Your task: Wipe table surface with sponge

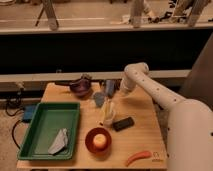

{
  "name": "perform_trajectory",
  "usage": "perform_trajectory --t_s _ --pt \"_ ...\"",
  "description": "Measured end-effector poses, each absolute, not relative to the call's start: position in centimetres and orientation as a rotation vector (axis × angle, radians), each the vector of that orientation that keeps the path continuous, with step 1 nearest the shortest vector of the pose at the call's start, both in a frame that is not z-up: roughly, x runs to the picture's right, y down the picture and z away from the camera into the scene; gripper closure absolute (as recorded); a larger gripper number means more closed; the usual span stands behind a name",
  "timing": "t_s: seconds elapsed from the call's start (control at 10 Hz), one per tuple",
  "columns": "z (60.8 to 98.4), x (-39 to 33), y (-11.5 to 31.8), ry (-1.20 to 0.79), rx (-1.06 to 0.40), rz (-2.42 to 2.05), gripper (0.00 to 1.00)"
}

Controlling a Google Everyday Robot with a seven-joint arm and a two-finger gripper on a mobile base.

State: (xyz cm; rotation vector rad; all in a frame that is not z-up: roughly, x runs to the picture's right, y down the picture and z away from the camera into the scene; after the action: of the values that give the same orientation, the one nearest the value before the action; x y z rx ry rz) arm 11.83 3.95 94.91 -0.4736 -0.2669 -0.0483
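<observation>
The table surface (pixel 145 137) is a light-brown wooden top with visible grain. A dark rectangular block (pixel 123 123), which may be the sponge, lies flat near the table's middle right. My white arm comes in from the lower right, bends at the back of the table and points down. My gripper (pixel 121 91) is low over the table's back edge, right of a blue cup (pixel 109 86). It is well behind the dark block and apart from it. I see nothing held in it.
A green plastic tray (pixel 42 125) at the left holds a grey crumpled cloth (pixel 59 141). There is a purple bowl (pixel 80 86) at the back, a grey-blue item (pixel 99 98), a yellow-white cup (pixel 107 114), a red bowl with an orange ball (pixel 99 141) and an orange carrot-like piece (pixel 137 157) at the front.
</observation>
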Motion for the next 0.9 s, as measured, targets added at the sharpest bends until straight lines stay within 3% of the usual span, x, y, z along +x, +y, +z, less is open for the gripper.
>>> perform_trajectory --t_s 0.4,0.5,0.9 --pt "95.0 11.3 2.8 -0.325 -0.367 -0.122 0.27" --pt "95.1 11.4 2.4 -0.340 -0.346 -0.137 0.21" --pt "95.2 11.3 0.9 -0.460 -0.235 -0.272 0.20"
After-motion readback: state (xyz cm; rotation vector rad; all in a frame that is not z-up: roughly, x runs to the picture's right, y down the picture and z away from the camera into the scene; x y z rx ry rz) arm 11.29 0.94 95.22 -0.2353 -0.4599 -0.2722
